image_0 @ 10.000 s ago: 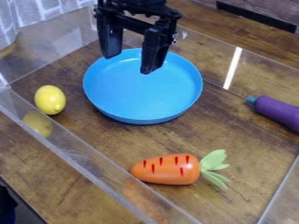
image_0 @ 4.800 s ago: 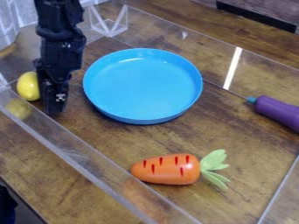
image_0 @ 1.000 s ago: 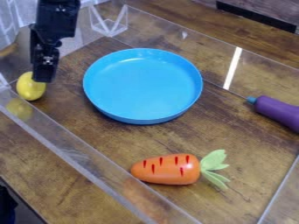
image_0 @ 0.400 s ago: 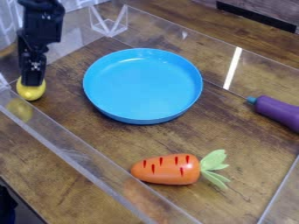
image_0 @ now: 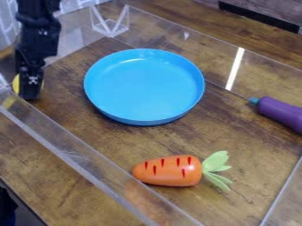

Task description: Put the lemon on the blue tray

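The blue tray (image_0: 144, 86) is a large round dish in the middle of the wooden table. My black gripper (image_0: 26, 88) has come down at the far left, well left of the tray, pointing steeply downward with its jaws open. The lemon (image_0: 16, 83) sits right at the fingertips. The fingers hide most of it, and only a sliver of yellow shows to their left. Whether the fingers touch it cannot be told.
An orange carrot (image_0: 174, 170) with green leaves lies at the front, right of centre. A purple eggplant (image_0: 283, 111) sits at the right edge. A clear plastic wall (image_0: 83, 159) runs along the front left, close to the gripper.
The gripper has moved left and down, from above the lemon to around it. The lemon, plainly visible before, is now mostly covered by the fingers. The jaws stay open.
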### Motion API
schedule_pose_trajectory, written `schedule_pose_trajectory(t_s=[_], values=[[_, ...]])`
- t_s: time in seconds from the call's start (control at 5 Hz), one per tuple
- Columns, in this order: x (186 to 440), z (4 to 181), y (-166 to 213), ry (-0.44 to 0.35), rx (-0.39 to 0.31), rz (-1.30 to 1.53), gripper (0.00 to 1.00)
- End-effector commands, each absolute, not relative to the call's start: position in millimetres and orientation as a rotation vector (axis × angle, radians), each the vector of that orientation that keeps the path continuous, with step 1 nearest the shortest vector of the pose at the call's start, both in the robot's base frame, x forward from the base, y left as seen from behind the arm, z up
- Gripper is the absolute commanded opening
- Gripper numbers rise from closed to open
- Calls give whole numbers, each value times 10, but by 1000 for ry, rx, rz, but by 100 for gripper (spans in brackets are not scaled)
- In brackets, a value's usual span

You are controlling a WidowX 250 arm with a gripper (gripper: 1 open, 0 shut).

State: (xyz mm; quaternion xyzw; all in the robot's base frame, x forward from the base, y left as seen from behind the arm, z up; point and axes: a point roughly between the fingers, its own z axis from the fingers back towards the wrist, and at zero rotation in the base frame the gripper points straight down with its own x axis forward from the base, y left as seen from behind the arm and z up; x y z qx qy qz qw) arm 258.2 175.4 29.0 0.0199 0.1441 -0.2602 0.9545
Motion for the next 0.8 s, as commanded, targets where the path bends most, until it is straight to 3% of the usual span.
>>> schedule_pose_trajectory(t_s=[0.0, 0.6], values=[[2569, 296, 1883, 267, 66, -491, 100], [2501, 201, 1970, 252, 23, -449, 100]])
